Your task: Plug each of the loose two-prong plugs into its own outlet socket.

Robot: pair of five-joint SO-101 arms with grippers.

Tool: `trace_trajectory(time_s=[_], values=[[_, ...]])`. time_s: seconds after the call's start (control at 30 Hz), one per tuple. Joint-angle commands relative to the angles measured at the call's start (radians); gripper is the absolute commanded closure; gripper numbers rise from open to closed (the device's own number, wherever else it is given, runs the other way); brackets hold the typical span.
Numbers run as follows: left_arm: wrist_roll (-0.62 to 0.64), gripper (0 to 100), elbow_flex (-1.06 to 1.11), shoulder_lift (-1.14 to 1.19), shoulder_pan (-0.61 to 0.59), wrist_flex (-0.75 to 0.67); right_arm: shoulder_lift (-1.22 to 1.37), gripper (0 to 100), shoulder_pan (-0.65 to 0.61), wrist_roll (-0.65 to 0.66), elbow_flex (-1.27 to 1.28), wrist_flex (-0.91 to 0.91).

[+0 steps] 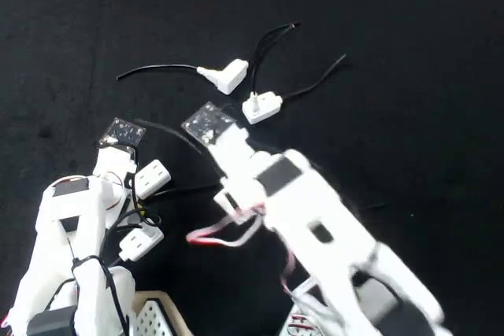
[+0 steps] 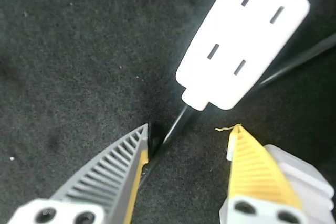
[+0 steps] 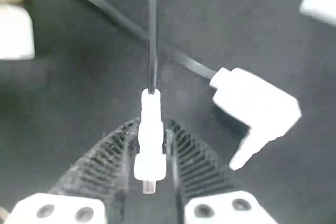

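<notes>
My right gripper [image 3: 149, 145] is shut on a slim white plug [image 3: 149, 129], whose metal prong points back toward the wrist and whose black cord runs straight away. Just beside it an angled white plug [image 3: 257, 111] lies loose on the black table. From above, the right gripper [image 1: 206, 123] sits below that angled plug [image 1: 228, 75] and left of an outlet block with a plug [image 1: 261, 105] already in it. My left gripper [image 2: 189, 135] is open, its fingers straddling the black cord of a white outlet block [image 2: 241, 40] with two pairs of slots. Two outlet blocks [image 1: 152, 177] [image 1: 142, 241] lie by the left arm.
Black cords [image 1: 157, 68] [image 1: 315, 80] trail across the dark tabletop [image 1: 409, 116] behind the plugs. Red and white wires [image 1: 220, 235] hang from the right arm. A perforated tan board [image 1: 153, 316] sits at the front edge.
</notes>
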Motion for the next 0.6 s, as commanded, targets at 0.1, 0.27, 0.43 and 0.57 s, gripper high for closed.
trace_trajectory(time_s=[0.1, 0.27, 0.43, 0.57], values=[[0.015, 77, -0.007, -0.011, -0.012, -0.052, -0.504, 98.6, 0.054, -0.078, 0.145, -0.201], [0.015, 76, -0.008, -0.011, -0.001, -0.043, -0.638, 98.6, 0.034, -0.276, 0.360, -0.565], [0.028, 76, 0.002, -0.055, 0.045, -0.043, -0.651, 98.6, 0.029, -0.526, 0.521, -0.918], [0.100, 76, 0.065, -0.224, 0.074, -0.052, -0.661, 98.6, 0.032, -0.608, 0.544, -0.954]])
